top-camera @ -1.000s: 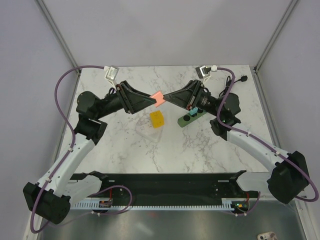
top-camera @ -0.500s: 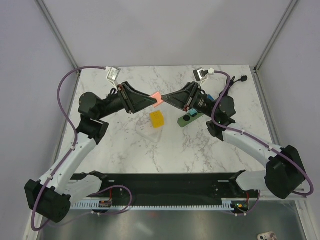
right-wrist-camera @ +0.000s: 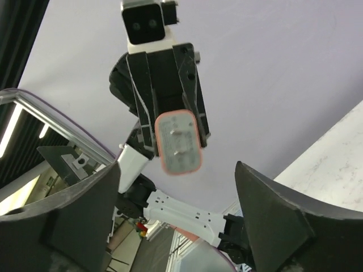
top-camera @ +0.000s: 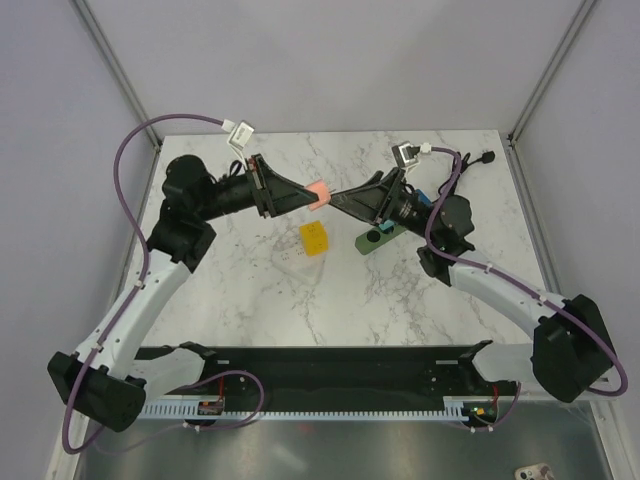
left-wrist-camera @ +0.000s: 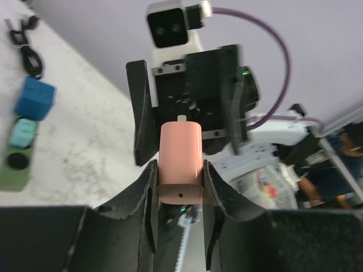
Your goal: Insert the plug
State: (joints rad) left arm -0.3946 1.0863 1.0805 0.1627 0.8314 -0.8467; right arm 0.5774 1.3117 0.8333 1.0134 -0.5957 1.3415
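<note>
The plug (top-camera: 318,191) is a pink block held in the air above the table's middle. My left gripper (top-camera: 309,196) is shut on it. In the left wrist view both fingers press the sides of the plug (left-wrist-camera: 180,161) inside the left gripper (left-wrist-camera: 180,173). My right gripper (top-camera: 338,199) faces it from the right, open and just apart from it. In the right wrist view the plug's pronged face (right-wrist-camera: 178,141) hangs beyond the wide-open right gripper (right-wrist-camera: 176,195), touching neither finger. A green power strip (top-camera: 380,237) lies under the right arm.
A yellow block (top-camera: 314,239) lies on the marble below the plug. On the strip (left-wrist-camera: 12,170) sit a light blue plug (left-wrist-camera: 22,133) and a darker blue cube (left-wrist-camera: 34,97). A black cable (top-camera: 470,160) lies at the back right corner.
The left gripper closed on the pink plug while the right gripper opened and let go of it. The left arm's elbow and wrist rose and shifted back.
</note>
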